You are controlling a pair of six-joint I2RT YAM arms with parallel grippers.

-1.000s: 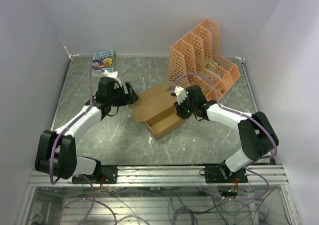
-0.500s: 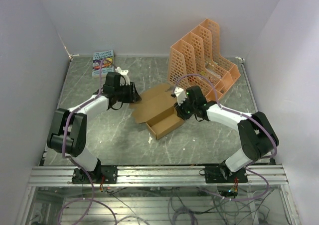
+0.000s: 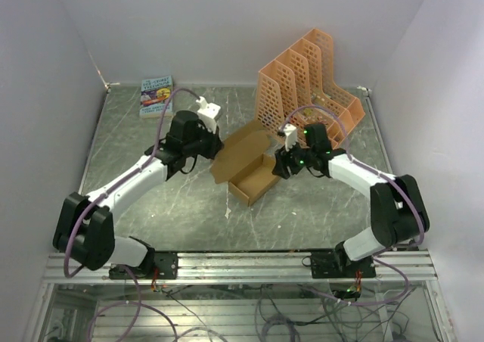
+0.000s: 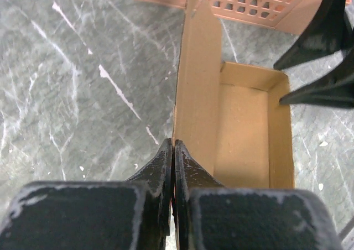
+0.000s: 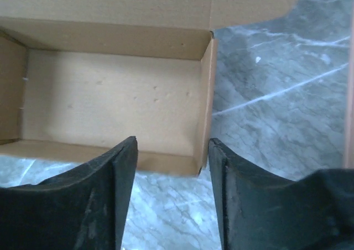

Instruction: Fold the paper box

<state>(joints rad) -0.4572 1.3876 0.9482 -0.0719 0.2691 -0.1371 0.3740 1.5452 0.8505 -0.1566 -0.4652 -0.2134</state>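
One paper box (image 3: 253,180), tray open-topped, lid flap upright in clenched L fingers (image 4: 163,170); R fingers (image 5: 105,194) apart astride end wall.

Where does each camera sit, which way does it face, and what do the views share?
Top external: above and behind, looking down on the grey marbled table; both arms show.
Left wrist: arm-mounted, looks along the shut left gripper pinching the raised flap of the tan cardboard box.
Right wrist: arm-mounted, looks down past the open right gripper into the box.
Shared: all show the box; left wrist also catches right gripper's fingers.
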